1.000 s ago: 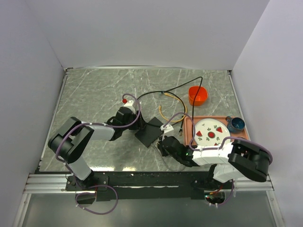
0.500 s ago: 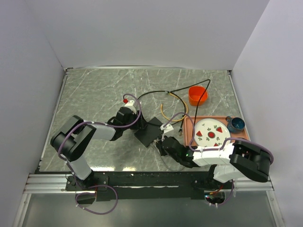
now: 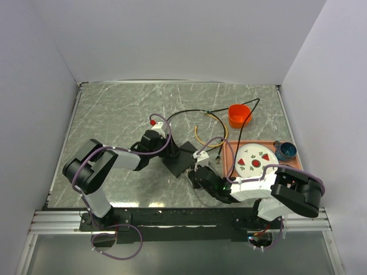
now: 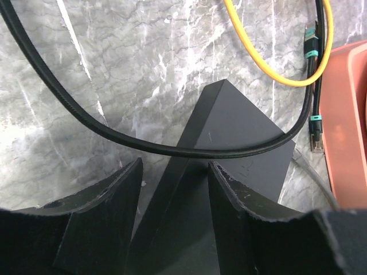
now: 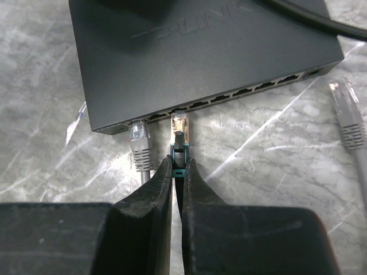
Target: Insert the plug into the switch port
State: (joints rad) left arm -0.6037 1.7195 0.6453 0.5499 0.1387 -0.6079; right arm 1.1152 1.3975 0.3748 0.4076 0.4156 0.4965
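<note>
Inserting: right claw (image 5: 178, 166), shut on the teal-booted clear plug (image 5: 179, 134), at the flat matte-black switch (image 5: 189, 51); left claw (image 4: 175, 165) half-open astride it, grip unclear; next, push straight in

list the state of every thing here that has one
switch, lying flat, one end port filled by a grey plug
plug, tip at a port mouth, not fully seated
right gripper, shut on the plug
left gripper, jaws apart astride the switch, grip unclear
loose grey plug, lying unplugged beside the switch
</note>
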